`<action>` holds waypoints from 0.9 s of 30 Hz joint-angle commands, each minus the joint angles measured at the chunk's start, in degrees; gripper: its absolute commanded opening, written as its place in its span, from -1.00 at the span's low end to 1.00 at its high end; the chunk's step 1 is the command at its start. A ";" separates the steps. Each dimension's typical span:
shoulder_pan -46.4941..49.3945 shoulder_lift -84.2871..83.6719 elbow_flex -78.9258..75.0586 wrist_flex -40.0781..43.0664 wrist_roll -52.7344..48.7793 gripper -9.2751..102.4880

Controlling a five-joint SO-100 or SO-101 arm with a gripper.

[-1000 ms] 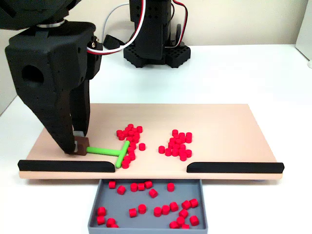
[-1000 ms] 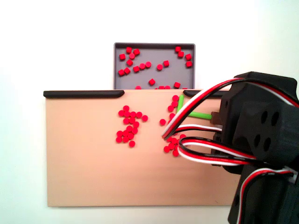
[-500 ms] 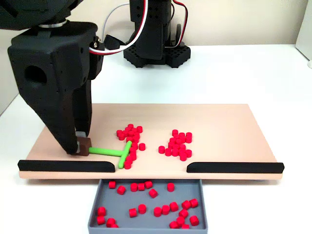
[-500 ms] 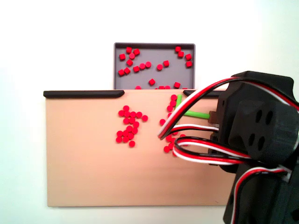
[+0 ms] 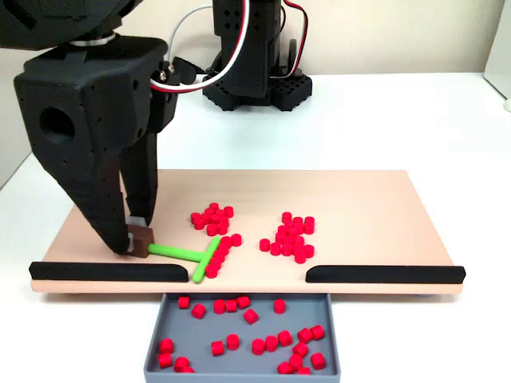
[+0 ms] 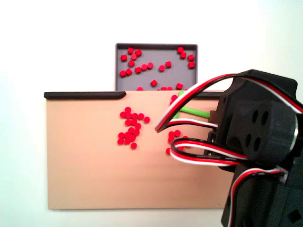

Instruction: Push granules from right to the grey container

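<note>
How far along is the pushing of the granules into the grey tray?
Partly done. Many granules already lie in the tray. In hand: the claw holds the green pusher against a cluster near the board's front gap. Left: that cluster and another on the board.
</note>
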 commanded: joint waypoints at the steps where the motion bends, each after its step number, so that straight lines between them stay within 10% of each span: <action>1: -0.53 3.16 -1.05 -0.18 2.46 -0.84; 27: -3.60 3.43 -1.05 -0.18 22.32 -0.84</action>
